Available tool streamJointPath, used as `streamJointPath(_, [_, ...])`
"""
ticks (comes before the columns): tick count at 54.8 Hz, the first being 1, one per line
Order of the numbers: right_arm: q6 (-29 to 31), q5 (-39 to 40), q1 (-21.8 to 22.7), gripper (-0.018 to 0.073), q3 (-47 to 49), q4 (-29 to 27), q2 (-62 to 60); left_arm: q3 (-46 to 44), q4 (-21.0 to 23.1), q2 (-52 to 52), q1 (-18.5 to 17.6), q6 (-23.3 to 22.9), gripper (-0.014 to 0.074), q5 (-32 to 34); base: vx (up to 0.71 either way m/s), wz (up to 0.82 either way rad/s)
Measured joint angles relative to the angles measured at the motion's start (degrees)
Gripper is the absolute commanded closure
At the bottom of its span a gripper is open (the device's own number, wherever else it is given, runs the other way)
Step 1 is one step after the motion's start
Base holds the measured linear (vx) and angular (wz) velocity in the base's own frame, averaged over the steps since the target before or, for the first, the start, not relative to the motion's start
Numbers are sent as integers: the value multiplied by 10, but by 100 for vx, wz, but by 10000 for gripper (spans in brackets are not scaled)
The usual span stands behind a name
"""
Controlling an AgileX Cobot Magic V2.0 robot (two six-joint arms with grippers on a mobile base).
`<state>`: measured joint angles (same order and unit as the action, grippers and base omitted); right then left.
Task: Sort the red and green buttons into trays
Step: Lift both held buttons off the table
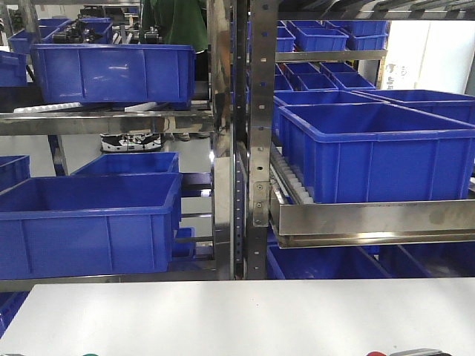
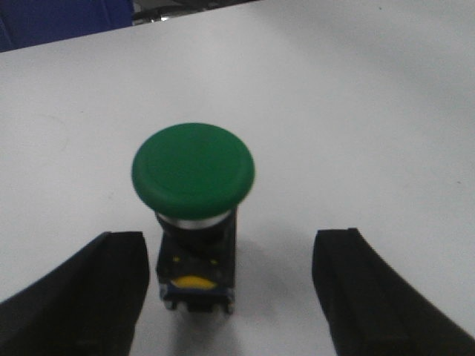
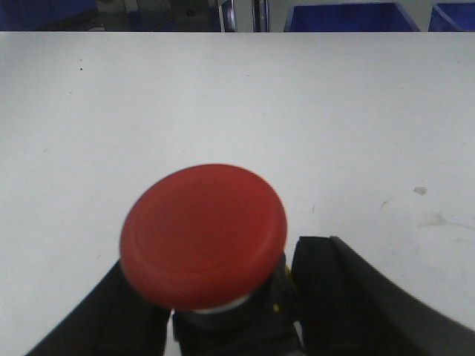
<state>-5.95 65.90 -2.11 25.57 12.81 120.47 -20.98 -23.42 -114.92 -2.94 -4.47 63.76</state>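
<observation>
The green button stands upright on the white table, its dark body showing a yellow mark. My left gripper is open around it. The body sits close to the left finger and well apart from the right finger. In the right wrist view, the red button fills the space between the black fingers. My right gripper is shut on its dark body, under the cap. Slivers of the green cap and the red cap show at the front view's bottom edge. The trays are out of view.
Beyond the table's far edge stand steel racks holding several deep blue crates, some on the right shelves. A green garment hangs at the racks. Faint marks spot the table at the right.
</observation>
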Motion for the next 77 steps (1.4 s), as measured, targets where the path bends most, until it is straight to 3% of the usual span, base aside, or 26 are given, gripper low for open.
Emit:
streamJointPath(13, [0,0,0,557,0,0,0,-30,1,-51,0,3,209,12,0,0])
streamJointPath(26, [0,0,0,557,0,0,0,-30,41,-57,0,8,605,14,0,0])
streamJointPath(38, [0,0,0,557,0,21,0,-14,28,-39,2,6,600,11,0,0])
streamJointPath(49, [-3,-11,1,557,-25,73,-46,14,41,72,2,-6,599,0,0,0])
streamJointPath(53, [-17,-11,1,557,-43,68,-87,14,43,136,2,-33,599,-35,0,0])
streamJointPath(60, [-46,-30,1,558,-73,52,-179,18,25,260,2,-97,596,-169,0,0])
streamJointPath(69, [-105,-169,1,567,-98,72,-340,22,-61,422,2,-145,596,-320,0,0])
streamJointPath(77, [-149,-313,1,567,-102,117,-491,23,-109,561,2,-221,596,-441,0,0])
